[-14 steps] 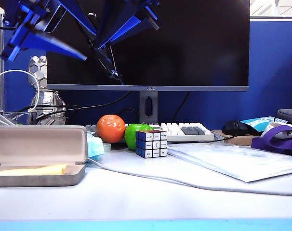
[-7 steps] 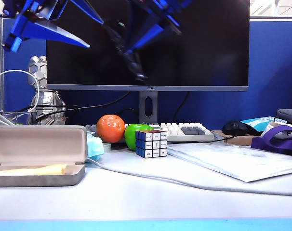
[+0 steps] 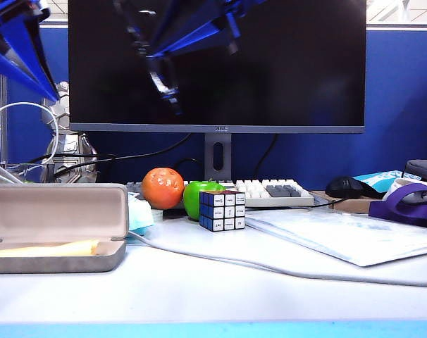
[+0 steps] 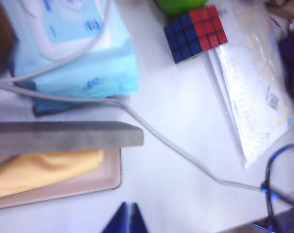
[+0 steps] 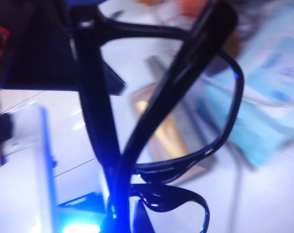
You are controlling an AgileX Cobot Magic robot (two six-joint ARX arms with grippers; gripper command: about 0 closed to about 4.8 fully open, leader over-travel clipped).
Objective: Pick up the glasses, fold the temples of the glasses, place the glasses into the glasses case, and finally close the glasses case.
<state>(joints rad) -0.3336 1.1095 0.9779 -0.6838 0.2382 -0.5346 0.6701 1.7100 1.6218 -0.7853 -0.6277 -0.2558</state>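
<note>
A white desk (image 3: 220, 282) stands before a dark monitor (image 3: 220, 63) and a blue partition. At its near left lies the glasses case (image 3: 55, 225), open, grey outside with pale lining and a yellow cloth (image 4: 40, 167) inside. Just behind it to the right rests a light blue packet (image 4: 79, 48), crossed by a white cable (image 3: 270, 267). Further right sit an orange (image 3: 162, 187), a green apple (image 3: 198, 196) and a puzzle cube (image 3: 222, 210), with a keyboard (image 3: 277, 191) behind and papers (image 3: 347, 236) on the right. Both arms hang high above the desk. The left gripper (image 3: 20, 53) is at the upper left over the case; whether its jaws are clenched or released cannot be told. The right gripper (image 3: 164, 77), blurred before the monitor, is clamped on the glasses (image 5: 186, 121), which hang in the air above the case, one of the temples (image 5: 173, 92) crossing the frame
</note>
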